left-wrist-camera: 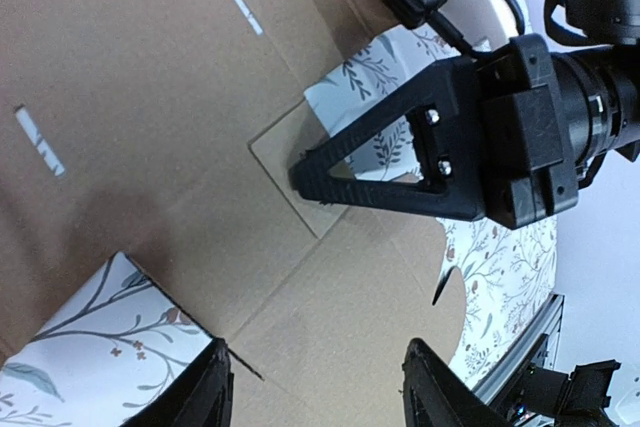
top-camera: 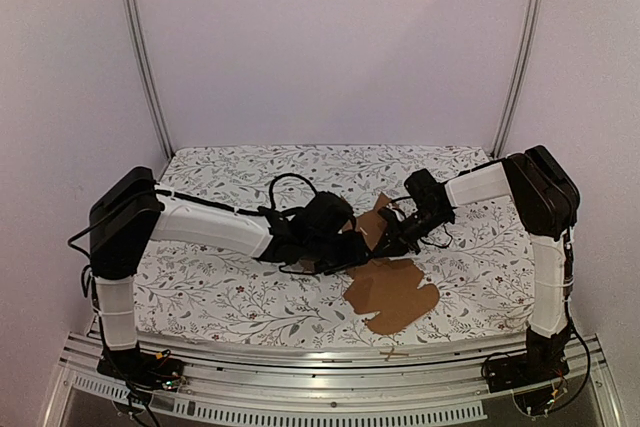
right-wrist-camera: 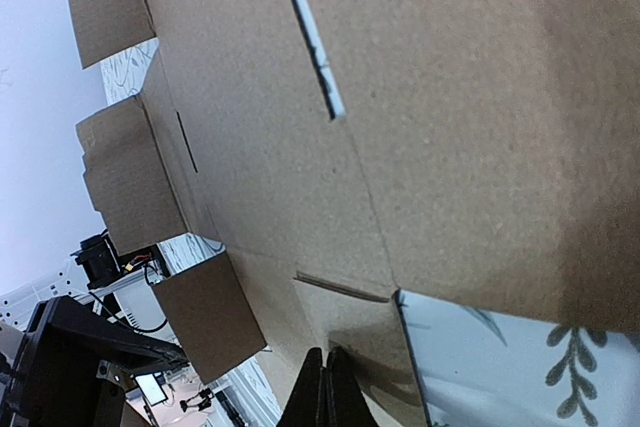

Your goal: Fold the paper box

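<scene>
Brown paper box [top-camera: 395, 292] lies beneath open left end effector [left-wrist-camera: 317, 349], closed right end effector [right-wrist-camera: 326, 367].

Paper box [top-camera: 392, 292]: plain brown corrugated cardbd, matt, slightly fibrous face, raw cut edges. Table cover [top-camera: 220, 287]: white w/ floral print, matt; cloth or printed sheet, couldn't tell. Right gripper [left-wrist-camera: 297, 173]: black plastic, matt, faintly grained, w/ shiny metal screw heads [left-wrist-camera: 433, 118]. Arm shells [top-camera: 215, 227]: smooth white plastic, slight sheen. Front rails [top-camera: 300, 392]: bare silvery metal. Walls [top-camera: 330, 47]: smooth, matt.
</scene>
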Controlling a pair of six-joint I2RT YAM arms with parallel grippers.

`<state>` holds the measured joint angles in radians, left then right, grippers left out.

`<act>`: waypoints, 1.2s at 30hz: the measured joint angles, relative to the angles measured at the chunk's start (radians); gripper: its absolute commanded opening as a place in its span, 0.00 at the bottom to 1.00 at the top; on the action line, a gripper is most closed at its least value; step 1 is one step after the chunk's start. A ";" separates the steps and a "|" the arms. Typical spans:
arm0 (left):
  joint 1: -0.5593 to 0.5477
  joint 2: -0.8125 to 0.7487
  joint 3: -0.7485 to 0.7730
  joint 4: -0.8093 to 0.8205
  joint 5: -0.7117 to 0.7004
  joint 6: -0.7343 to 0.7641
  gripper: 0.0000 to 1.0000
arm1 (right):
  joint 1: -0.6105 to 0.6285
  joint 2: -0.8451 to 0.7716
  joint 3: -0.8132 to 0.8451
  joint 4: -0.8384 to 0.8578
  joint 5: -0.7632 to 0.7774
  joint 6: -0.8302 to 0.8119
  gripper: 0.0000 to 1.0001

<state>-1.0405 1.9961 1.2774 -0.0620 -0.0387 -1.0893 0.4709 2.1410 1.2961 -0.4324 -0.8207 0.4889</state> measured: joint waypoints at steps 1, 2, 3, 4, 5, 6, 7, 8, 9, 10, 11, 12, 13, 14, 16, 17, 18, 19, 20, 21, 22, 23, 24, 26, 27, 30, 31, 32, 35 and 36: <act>0.000 0.005 0.007 0.004 0.002 0.002 0.58 | 0.000 0.001 0.000 0.000 -0.002 0.000 0.00; 0.000 0.011 0.014 0.007 0.005 0.005 0.58 | -0.001 0.001 0.000 0.000 -0.003 0.000 0.00; 0.000 0.021 0.021 0.015 0.006 0.006 0.58 | -0.001 0.002 0.000 0.001 -0.004 0.000 0.00; 0.001 0.031 0.028 0.021 0.009 0.008 0.58 | -0.001 0.002 0.000 0.000 -0.004 0.000 0.00; 0.002 0.042 0.034 0.026 0.011 0.009 0.58 | -0.001 0.002 0.000 0.001 -0.005 0.000 0.00; 0.002 0.050 0.039 0.031 0.013 0.010 0.58 | -0.001 0.002 0.000 0.001 -0.005 0.000 0.00; 0.003 0.060 0.043 0.034 0.014 0.012 0.58 | -0.001 0.002 0.000 0.001 -0.005 0.000 0.00; 0.004 0.069 0.047 0.036 0.018 0.014 0.58 | -0.001 0.002 0.000 0.001 -0.005 0.000 0.00; 0.005 0.076 0.048 0.037 0.024 0.016 0.58 | -0.002 0.002 0.000 0.001 -0.005 0.000 0.00; 0.006 0.084 0.050 0.038 0.029 0.016 0.58 | -0.002 0.002 0.000 0.001 -0.006 0.000 0.00; 0.008 0.092 0.052 0.039 0.035 0.018 0.58 | -0.002 0.002 0.000 0.001 -0.006 0.000 0.00; 0.011 0.100 0.055 0.040 0.040 0.019 0.58 | -0.003 0.003 0.000 0.002 -0.008 0.000 0.00; 0.013 0.106 0.060 0.042 0.047 0.019 0.58 | -0.003 0.003 0.000 0.002 -0.010 0.000 0.00; 0.014 0.113 0.064 0.042 0.052 0.019 0.59 | -0.004 0.005 0.000 0.003 -0.013 0.000 0.00; 0.017 0.124 0.069 0.046 0.060 0.020 0.59 | -0.006 0.007 0.000 0.004 -0.021 0.000 0.00; 0.018 0.131 0.071 0.050 0.063 0.019 0.59 | -0.008 0.008 0.000 0.004 -0.024 0.000 0.00; 0.020 0.137 0.073 0.052 0.067 0.019 0.59 | -0.008 0.008 0.000 0.005 -0.026 0.000 0.00; 0.021 0.142 0.074 0.056 0.072 0.019 0.59 | -0.008 0.008 0.000 0.005 -0.025 0.000 0.00; 0.024 0.145 0.076 0.060 0.078 0.019 0.59 | -0.008 0.008 0.000 0.005 -0.026 0.000 0.00; 0.026 0.149 0.079 0.065 0.085 0.019 0.59 | -0.008 0.008 0.000 0.005 -0.026 0.000 0.00; 0.029 0.154 0.082 0.070 0.093 0.019 0.59 | -0.008 0.008 0.000 0.005 -0.026 0.000 0.00; 0.032 0.160 0.087 0.076 0.101 0.019 0.59 | -0.009 0.008 0.000 0.005 -0.026 0.000 0.00; 0.034 0.166 0.094 0.078 0.109 0.019 0.58 | -0.010 0.008 0.000 0.006 -0.026 0.000 0.00; 0.039 0.180 0.112 0.077 0.121 0.020 0.58 | -0.011 0.008 -0.002 0.006 -0.027 0.000 0.00; 0.041 0.185 0.120 0.075 0.125 0.022 0.57 | -0.014 0.008 -0.002 0.007 -0.028 0.000 0.00; 0.047 0.203 0.141 0.068 0.141 0.031 0.56 | -0.018 0.008 -0.009 0.014 -0.035 0.003 0.00; 0.049 0.206 0.143 0.068 0.147 0.036 0.56 | -0.021 0.008 -0.012 0.019 -0.039 0.005 0.00; 0.052 0.208 0.144 0.068 0.155 0.042 0.55 | -0.022 0.008 -0.016 0.024 -0.044 0.005 0.00; 0.057 0.208 0.143 0.059 0.172 0.068 0.54 | -0.025 0.008 -0.026 0.037 -0.056 0.006 0.00; 0.058 0.208 0.142 0.056 0.175 0.076 0.54 | -0.026 0.008 -0.028 0.039 -0.059 0.005 0.00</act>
<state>-0.9825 2.2040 1.4193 -0.0063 0.1368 -1.0130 0.4450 2.1494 1.2682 -0.3935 -0.8799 0.4942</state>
